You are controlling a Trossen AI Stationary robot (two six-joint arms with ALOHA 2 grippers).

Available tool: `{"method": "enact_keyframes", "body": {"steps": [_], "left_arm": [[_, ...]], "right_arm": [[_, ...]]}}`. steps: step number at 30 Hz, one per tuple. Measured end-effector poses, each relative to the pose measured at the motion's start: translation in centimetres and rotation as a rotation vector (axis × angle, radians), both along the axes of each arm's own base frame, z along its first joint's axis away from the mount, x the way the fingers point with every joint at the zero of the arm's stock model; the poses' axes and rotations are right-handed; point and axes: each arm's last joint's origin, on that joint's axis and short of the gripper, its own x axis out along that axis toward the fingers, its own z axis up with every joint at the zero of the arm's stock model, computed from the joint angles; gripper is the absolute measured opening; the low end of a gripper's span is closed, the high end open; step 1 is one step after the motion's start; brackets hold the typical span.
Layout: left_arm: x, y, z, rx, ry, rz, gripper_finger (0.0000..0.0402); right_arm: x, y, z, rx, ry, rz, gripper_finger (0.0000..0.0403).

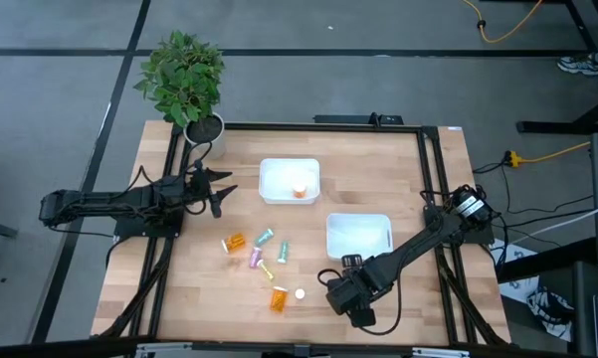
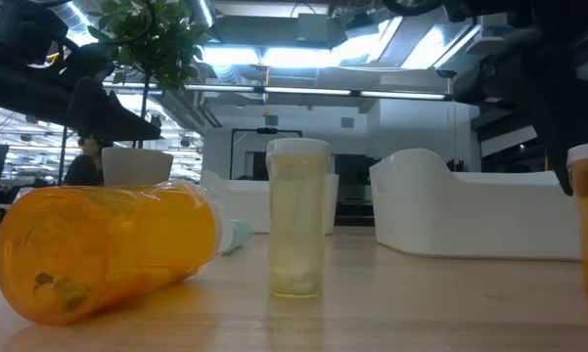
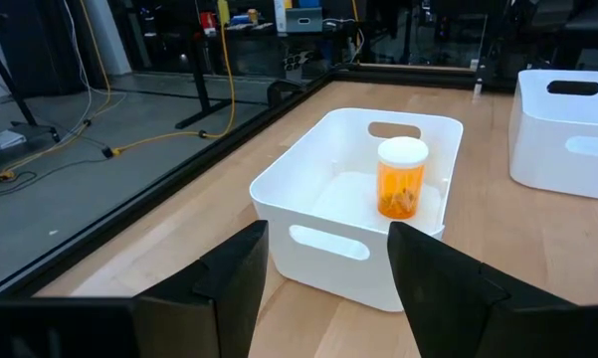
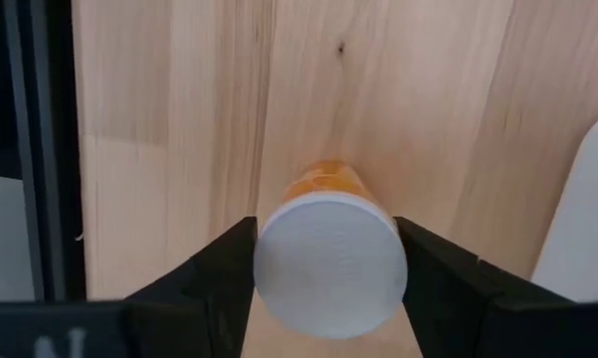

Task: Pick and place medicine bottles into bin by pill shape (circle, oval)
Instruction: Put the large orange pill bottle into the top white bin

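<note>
The counter (image 1: pixel 398 189) is pale wood with a straight grain and a black frame. Both bins (image 1: pixel 290 180) (image 1: pixel 358 236) are white. The bottle (image 1: pixel 299 187) in the 12 o'clock bin is orange with a white cap. Loose bottles on the counter are orange (image 1: pixel 236 242), teal (image 1: pixel 265 237), green (image 1: pixel 280 251), purple (image 1: pixel 257 258), yellow (image 1: pixel 267 268) and orange (image 1: pixel 279 298). The right end effector (image 4: pixel 328 268) is black, around an orange bottle (image 4: pixel 328 261) with a white cap. The left end effector (image 3: pixel 328 273) is black. The plant (image 1: pixel 182 78) is green.
</note>
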Motion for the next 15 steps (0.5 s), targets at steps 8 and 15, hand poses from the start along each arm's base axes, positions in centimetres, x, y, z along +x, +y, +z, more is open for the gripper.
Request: {"method": "enact_keyframes", "body": {"steps": [8,15], "left_arm": [[0.0,0.0,0.0,-0.003,-0.002,0.001,0.0202],[0.0,0.0,0.0,-0.003,-0.001,0.000,0.0202]], "right_arm": [[1.1,-0.2,2.9,0.002,-0.028,0.049,0.0217],[3.6,-1.2,8.3,-0.058,-0.216,0.189,0.0209]]}}
